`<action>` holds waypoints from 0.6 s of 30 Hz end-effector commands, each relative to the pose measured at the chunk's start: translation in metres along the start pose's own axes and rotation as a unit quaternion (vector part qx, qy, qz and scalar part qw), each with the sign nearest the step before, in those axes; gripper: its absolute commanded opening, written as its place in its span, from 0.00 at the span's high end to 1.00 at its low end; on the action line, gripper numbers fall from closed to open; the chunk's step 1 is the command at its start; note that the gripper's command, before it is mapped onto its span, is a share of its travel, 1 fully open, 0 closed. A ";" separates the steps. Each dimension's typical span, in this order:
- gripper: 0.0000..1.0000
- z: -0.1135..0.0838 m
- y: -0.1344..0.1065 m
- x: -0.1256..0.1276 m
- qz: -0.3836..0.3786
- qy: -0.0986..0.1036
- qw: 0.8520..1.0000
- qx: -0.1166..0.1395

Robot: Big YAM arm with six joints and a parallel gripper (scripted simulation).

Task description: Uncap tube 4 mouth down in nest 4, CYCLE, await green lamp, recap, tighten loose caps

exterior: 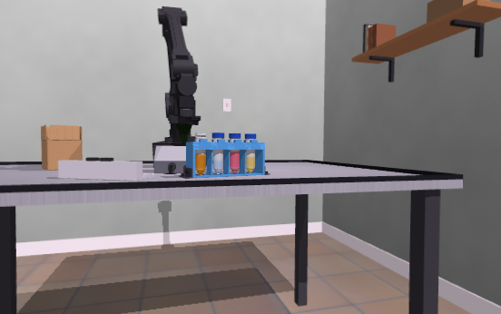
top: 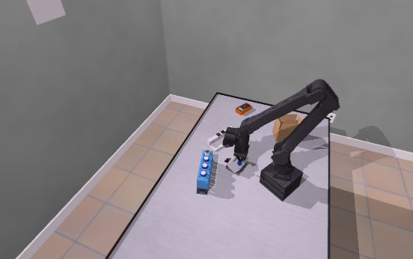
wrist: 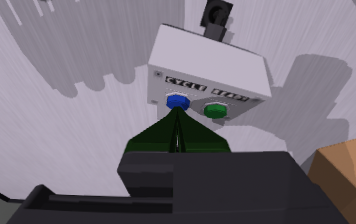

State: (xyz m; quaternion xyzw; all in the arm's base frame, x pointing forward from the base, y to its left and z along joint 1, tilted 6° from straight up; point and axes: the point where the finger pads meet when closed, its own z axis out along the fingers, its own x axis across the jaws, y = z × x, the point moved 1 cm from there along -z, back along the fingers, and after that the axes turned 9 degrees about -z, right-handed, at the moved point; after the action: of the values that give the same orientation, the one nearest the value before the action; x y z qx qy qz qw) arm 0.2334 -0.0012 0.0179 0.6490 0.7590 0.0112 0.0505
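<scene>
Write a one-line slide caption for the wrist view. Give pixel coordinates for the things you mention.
The closed claw (top: 239, 160) (exterior: 183, 142) (wrist: 177, 111) points at the blue CYCLE key (top: 239, 163) (wrist: 178, 102), beside the green key (wrist: 215, 111) on the pale housing (top: 233, 167) (exterior: 170, 152) (wrist: 207, 52).

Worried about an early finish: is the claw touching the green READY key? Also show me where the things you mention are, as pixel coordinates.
Apart. The wrist view shows a strip of pale housing (top: 233, 165) (exterior: 170, 153) (wrist: 207, 52) separating the claw (top: 239, 161) (exterior: 184, 142) (wrist: 177, 111) from the green READY key (wrist: 215, 111).

Table (top: 179, 221) (exterior: 363, 169) | blue tube rack (top: 203, 183) (exterior: 226, 145), cap tray (top: 214, 141) (exterior: 101, 170), key housing (top: 233, 165) (exterior: 170, 153) (wrist: 210, 52) (multimeter (top: 243, 108) too)
</scene>
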 end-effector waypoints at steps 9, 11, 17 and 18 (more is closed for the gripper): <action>1.00 -0.001 0.001 -0.004 0.012 -0.004 1.000 -0.011; 1.00 -0.005 0.009 -0.003 0.004 -0.003 1.000 -0.012; 1.00 0.008 -0.002 -0.004 0.010 -0.002 1.000 0.000; 1.00 0.009 -0.002 -0.004 0.009 -0.002 1.000 0.000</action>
State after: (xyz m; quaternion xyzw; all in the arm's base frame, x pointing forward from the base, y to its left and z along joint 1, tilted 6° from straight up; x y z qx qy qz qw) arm 0.2353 -0.0013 0.0170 0.6492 0.7586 0.0143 0.0539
